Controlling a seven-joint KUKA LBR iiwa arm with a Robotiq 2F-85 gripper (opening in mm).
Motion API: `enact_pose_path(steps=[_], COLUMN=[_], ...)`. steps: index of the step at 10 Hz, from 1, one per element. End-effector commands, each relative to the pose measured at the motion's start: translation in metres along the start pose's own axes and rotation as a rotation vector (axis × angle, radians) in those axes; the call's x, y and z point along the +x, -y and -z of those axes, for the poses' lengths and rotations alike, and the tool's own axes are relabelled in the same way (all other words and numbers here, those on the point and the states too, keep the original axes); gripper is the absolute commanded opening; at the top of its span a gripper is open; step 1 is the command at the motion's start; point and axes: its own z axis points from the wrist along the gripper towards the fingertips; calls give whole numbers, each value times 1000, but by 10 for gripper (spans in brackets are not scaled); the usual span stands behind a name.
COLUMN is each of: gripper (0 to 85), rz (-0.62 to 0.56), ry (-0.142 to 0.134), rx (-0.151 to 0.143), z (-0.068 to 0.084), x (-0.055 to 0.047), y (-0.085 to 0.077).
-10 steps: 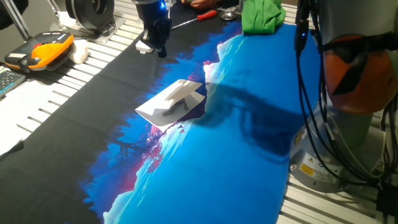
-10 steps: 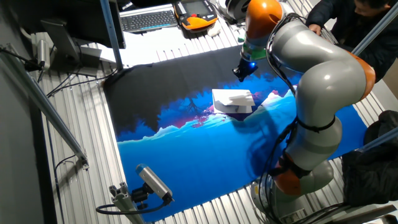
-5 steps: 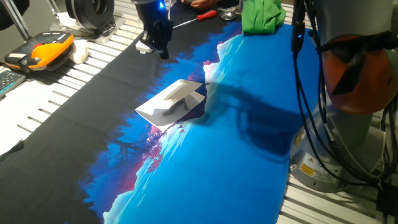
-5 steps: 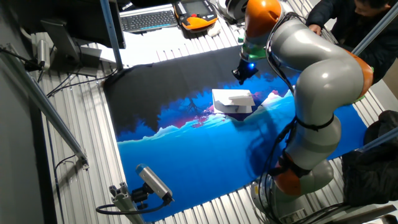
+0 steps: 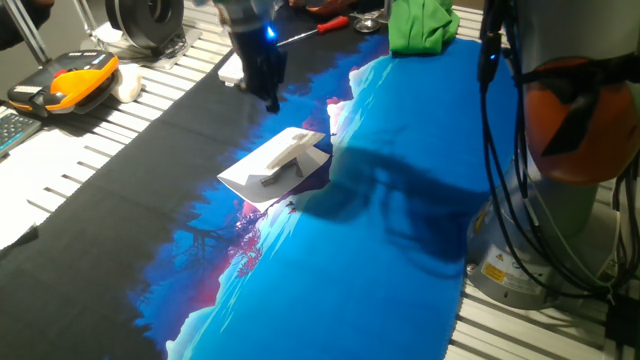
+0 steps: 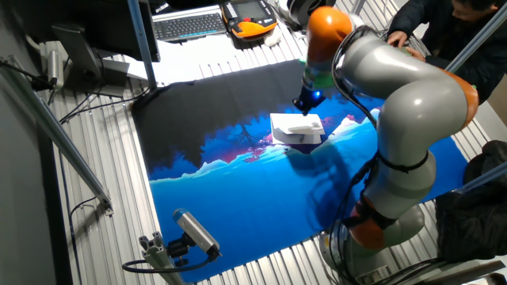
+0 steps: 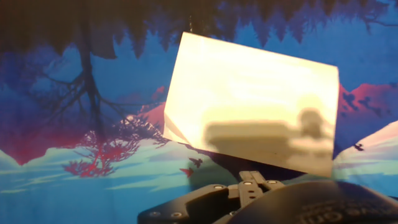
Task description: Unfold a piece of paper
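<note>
The piece of paper (image 5: 275,163) is a small white folded sheet lying on the blue and black mat, near the middle; it also shows in the other fixed view (image 6: 297,126). It fills the upper centre of the hand view (image 7: 249,106), where a grey shape crosses its lower part. My gripper (image 5: 270,92) hangs above the mat just behind the paper, close to its far edge and apart from it (image 6: 304,103). Its fingers look dark and blurred, but they are shut. Nothing shows between them.
The printed mat (image 5: 380,230) covers most of the slatted table. A green cloth (image 5: 420,25) and a red-handled tool (image 5: 325,25) lie at the far edge. An orange and black pendant (image 5: 65,85) sits at the left. The arm's base (image 5: 570,150) stands at the right.
The gripper has moved from the far edge of the mat toward the paper and slightly lower. The paper has not moved.
</note>
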Motion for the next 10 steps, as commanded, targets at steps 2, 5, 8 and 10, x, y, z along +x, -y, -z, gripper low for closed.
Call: enact_pose_path(steps=[2, 5, 8, 10], gripper=[0, 0, 0, 0], rz=[5, 15, 22, 27], ry=[21, 41, 79, 99], rx=[6, 11, 11, -3], z=[-20, -40, -64, -80], x=[4, 8, 10, 12], y=[-3, -2, -2, 0])
